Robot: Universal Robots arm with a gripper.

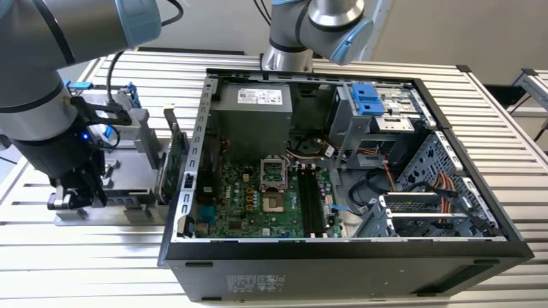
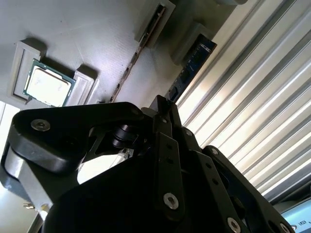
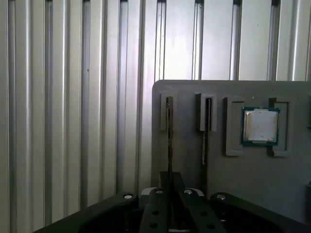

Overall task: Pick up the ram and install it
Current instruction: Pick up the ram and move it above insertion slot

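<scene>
The ram [image 3: 169,136] is a thin dark stick standing on edge in a slot of the grey holder plate [image 3: 252,179]. It also appears edge-on in the second wrist view [image 2: 137,56]. My gripper [image 3: 170,180] sits over one end of it, fingers drawn close on either side of the stick. In the second wrist view the gripper [image 2: 163,109] shows its fingers pressed together. In the exterior view the gripper [image 1: 73,199] hangs low over the holder [image 1: 128,215], to the left of the open computer case [image 1: 462,96].
A second stick [image 3: 206,131] stands in the neighbouring slot. A square silver processor chip [image 3: 260,125] lies in a recess beside it. A green expansion card [image 1: 176,160] stands upright between holder and case. Black memory slots [image 1: 310,199] lie on the motherboard. Another arm [image 1: 317,25] stands behind the case.
</scene>
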